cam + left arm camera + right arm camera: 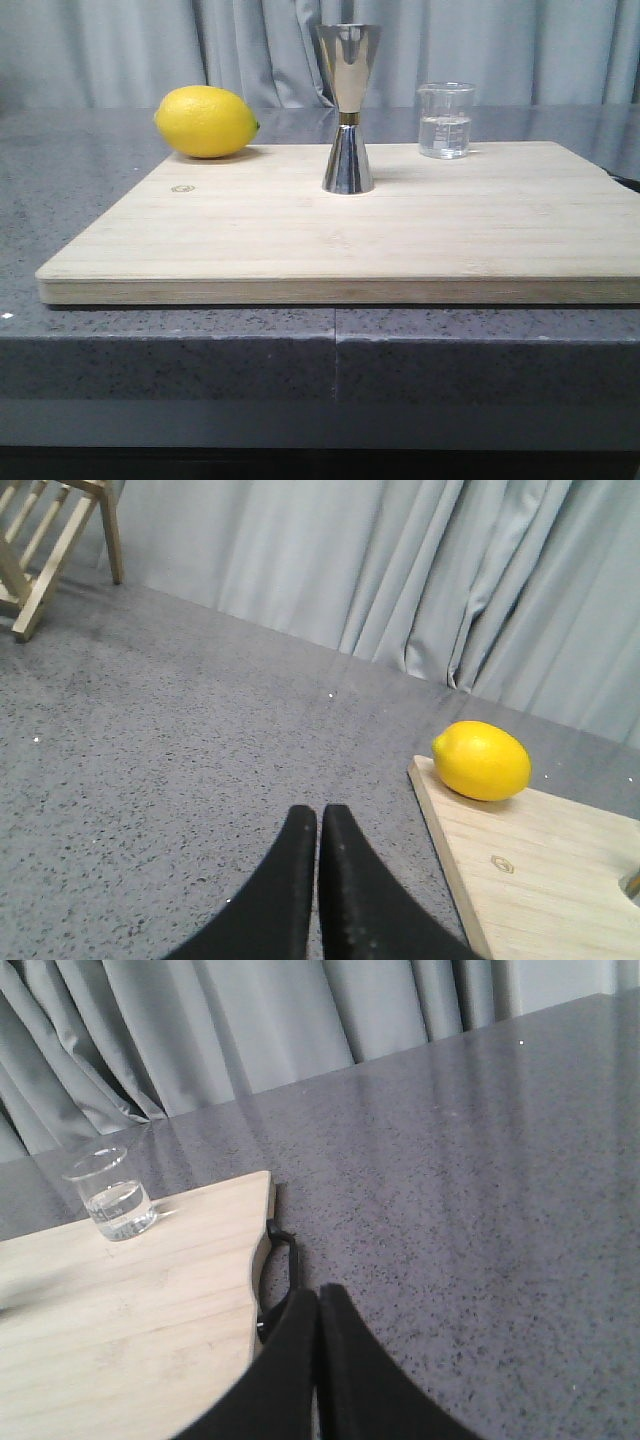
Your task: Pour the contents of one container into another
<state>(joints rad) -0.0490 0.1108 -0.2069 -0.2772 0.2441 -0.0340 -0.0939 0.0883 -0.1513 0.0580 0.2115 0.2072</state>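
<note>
Nothing gripped yet. Beaker (445,121) upright at far right of board (400,240), some clear liquid inside; jigger (348,108) upright mid-board, well apart to its left. Right gripper (318,1305) shut, empty, off board's right edge, nearer beaker. Left gripper (319,825) shut, empty, over worktop (150,740) beyond lemon (482,760).

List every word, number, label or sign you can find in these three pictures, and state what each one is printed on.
No text can be read in any view.
Beaker: faint white printed marks on the glass, too small and blurred to read.
Cutting board: a small stamped emblem near its left end, by the lemon; a logo shape, no legible letters.
Jigger: no markings visible.
</note>
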